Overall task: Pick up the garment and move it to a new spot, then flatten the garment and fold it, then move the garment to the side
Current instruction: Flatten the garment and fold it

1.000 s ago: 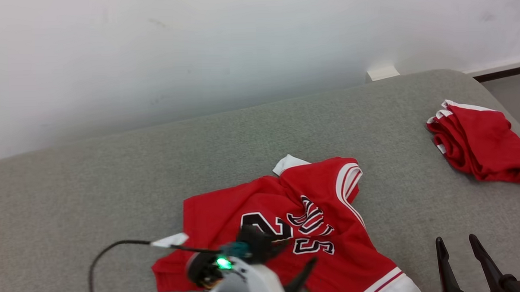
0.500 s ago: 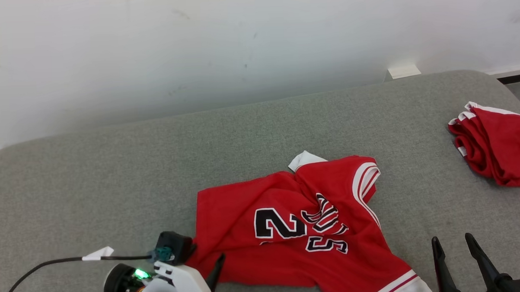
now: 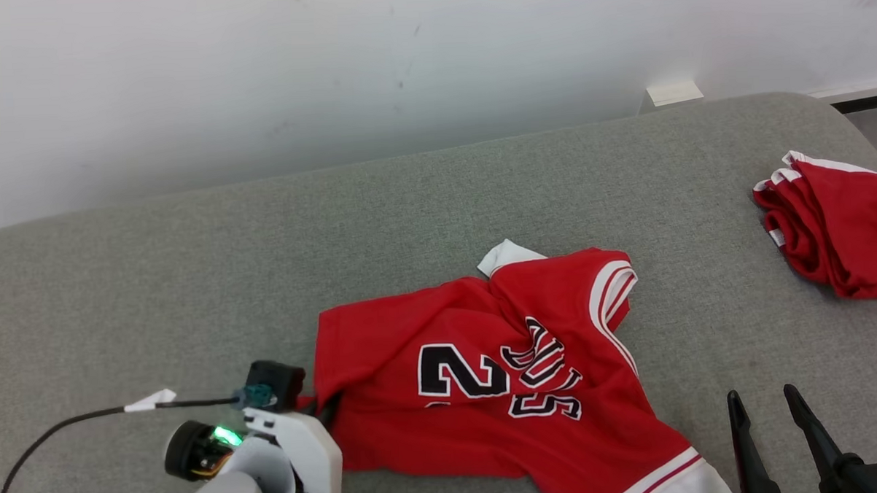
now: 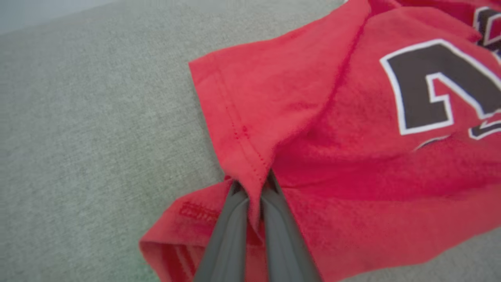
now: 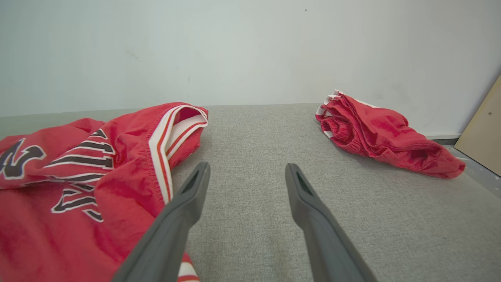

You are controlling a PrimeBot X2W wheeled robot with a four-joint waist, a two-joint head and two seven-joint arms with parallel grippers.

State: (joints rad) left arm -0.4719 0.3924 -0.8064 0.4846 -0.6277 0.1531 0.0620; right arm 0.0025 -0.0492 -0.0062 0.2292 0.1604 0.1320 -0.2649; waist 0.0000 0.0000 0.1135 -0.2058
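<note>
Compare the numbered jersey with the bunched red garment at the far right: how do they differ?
The jersey lies spread out, showing black numbers; the bunched garment is crumpled, with no print visible. The left tool pinches the jersey's hem; nothing touches the bunched garment. Both are red with white trim.

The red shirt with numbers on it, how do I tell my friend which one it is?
Look at the big grey table top below the white wall. Near its front middle lies the red shirt. Unlike the crumpled red bundle at the right edge, it has black numbers outlined in white.
</note>
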